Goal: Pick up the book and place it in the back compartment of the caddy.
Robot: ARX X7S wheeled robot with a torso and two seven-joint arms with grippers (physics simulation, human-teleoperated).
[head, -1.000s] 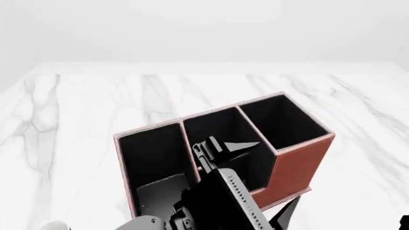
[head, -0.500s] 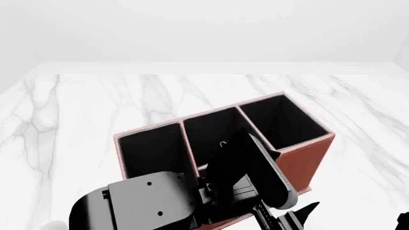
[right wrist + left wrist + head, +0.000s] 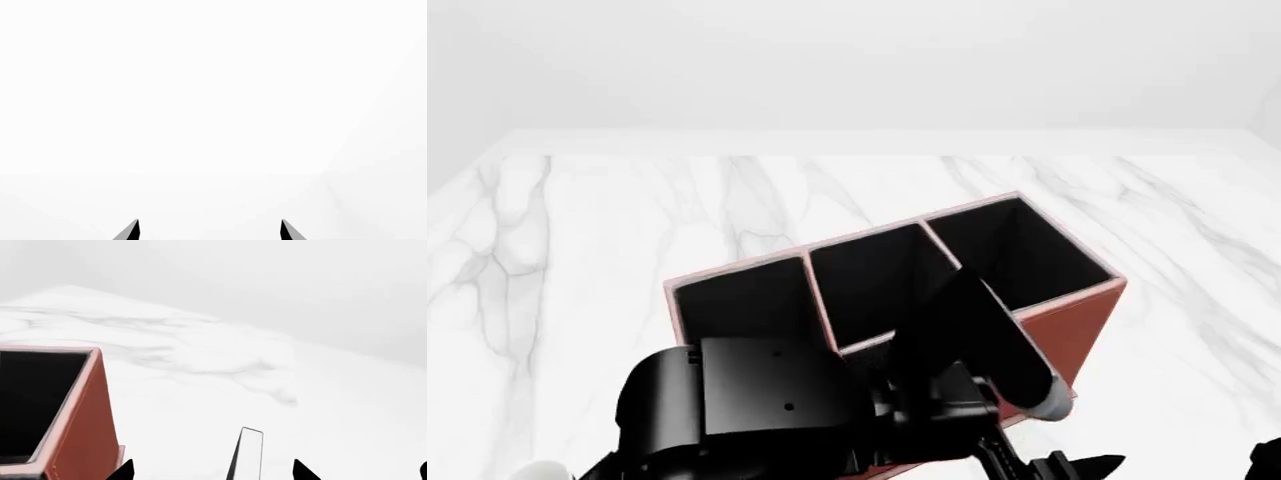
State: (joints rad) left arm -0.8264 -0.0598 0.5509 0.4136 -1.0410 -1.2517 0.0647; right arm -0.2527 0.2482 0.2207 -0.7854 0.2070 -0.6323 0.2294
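The book (image 3: 245, 455) shows edge-on in the left wrist view, with a dark cover and a white page edge. It stands between my left gripper's (image 3: 213, 471) fingertips with a wide gap on each side, and its lower part is cut off. The jaws stand wide apart and do not touch it. The red-brown caddy (image 3: 1068, 320) sits mid-table, and its tall end (image 3: 80, 410) is beside the left gripper. The middle bay (image 3: 874, 285) shows its far part above a low divider (image 3: 865, 345). The near part is hidden by my left arm (image 3: 827, 400). My right gripper (image 3: 209, 230) is open and empty.
The white marble table (image 3: 601, 230) stretches round the caddy to a far edge (image 3: 854, 140). The caddy's long left section (image 3: 741, 310) and tall right section (image 3: 1014, 250) are open-topped. A dark bit (image 3: 1270, 455) shows at the head view's lower right edge.
My left arm has swung from over the caddy's middle bay down to its front right side. It now covers the caddy's front wall in the head view.
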